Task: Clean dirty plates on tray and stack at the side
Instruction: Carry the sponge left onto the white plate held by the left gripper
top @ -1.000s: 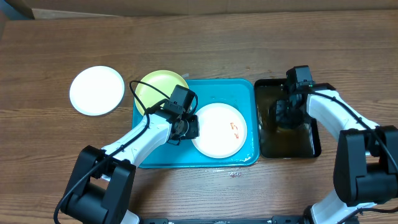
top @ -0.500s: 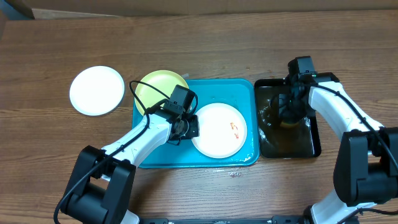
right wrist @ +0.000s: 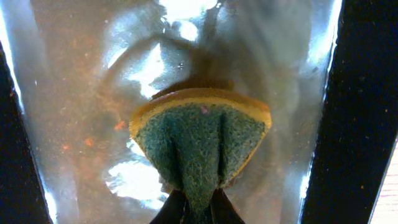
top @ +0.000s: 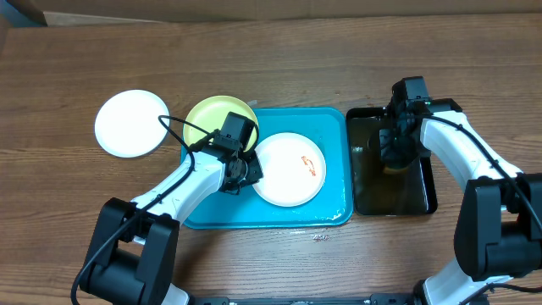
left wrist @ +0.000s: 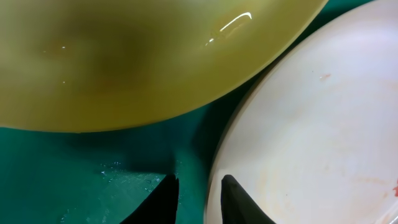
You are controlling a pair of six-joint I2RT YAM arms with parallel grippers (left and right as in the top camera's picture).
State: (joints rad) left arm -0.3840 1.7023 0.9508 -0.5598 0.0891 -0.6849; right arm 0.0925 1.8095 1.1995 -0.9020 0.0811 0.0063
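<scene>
A large turquoise-blue rectangular plastic tray point(top: 332, 127) point(left wrist: 93, 168) with a raised rim lies at the middle of the brown wooden worktop point(top: 339, 51). On it sits a round shallow white plate point(top: 284, 174) point(left wrist: 311, 124) bearing an orange-red smear point(top: 311, 165) toward its 3 o'clock side. The left end effector point(top: 247, 169) point(left wrist: 194, 199) is closing on this plate's rim at about 9 o'clock. In the left wrist view one finger point(left wrist: 163, 200) is on the tray side and the other point(left wrist: 239, 202) is over the plate.

A round lime green plate with a pale centre point(top: 218, 119) point(left wrist: 137, 50) overlaps the tray's 11 o'clock corner and reaches partly past the rim. It is just beside the smeared plate; whether the two touch cannot be told. A second round white plate, unmarked point(top: 131, 124), rests on the worktop at the tray's 10 o'clock, well apart from it.

At the tray's 3 o'clock, just beside it, stands a narrower black rectangular tray point(top: 373, 193) point(right wrist: 367, 93) holding murky water with orange flecks. Over it the right end effector point(top: 394, 154) point(right wrist: 194, 211) is clenched on a yellow sponge with a green scouring face point(right wrist: 199, 143), which is folded between the fingers.
</scene>
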